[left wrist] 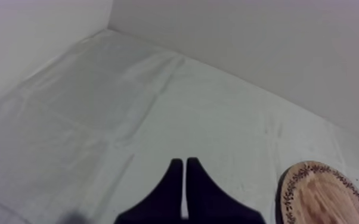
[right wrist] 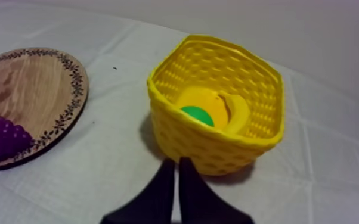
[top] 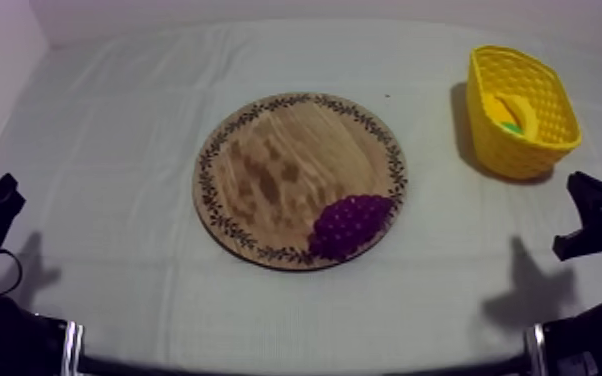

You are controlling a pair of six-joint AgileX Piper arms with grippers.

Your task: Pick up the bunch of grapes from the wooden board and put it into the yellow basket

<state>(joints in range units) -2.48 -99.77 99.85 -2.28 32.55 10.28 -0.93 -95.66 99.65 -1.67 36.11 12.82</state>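
1. The bunch of grapes lay on the round wooden board, at its near right edge and overlapping the patterned rim. Nothing touched it, so I judged the pick not yet begun.
2. The yellow basket stood upright on the desk, to the right of the board and farther back, well apart from it.
3. Inside the basket sat some yellow toy fruit with something green against it that I could not identify. I judged there was room beside them for the grapes.
4. My right pincer was closed on nothing, its fingers together as a narrow wedge. It hung over the cloth just short of the basket's near wall.
5. My left pincer was likewise closed and empty, over bare cloth with the board's rim off to one side.
6. Since grapes and basket both sat toward the right, I reckoned the right arm suited the job. It would need to open before coming down. The lumpy bunch sitting on the rim might roll off if nudged.
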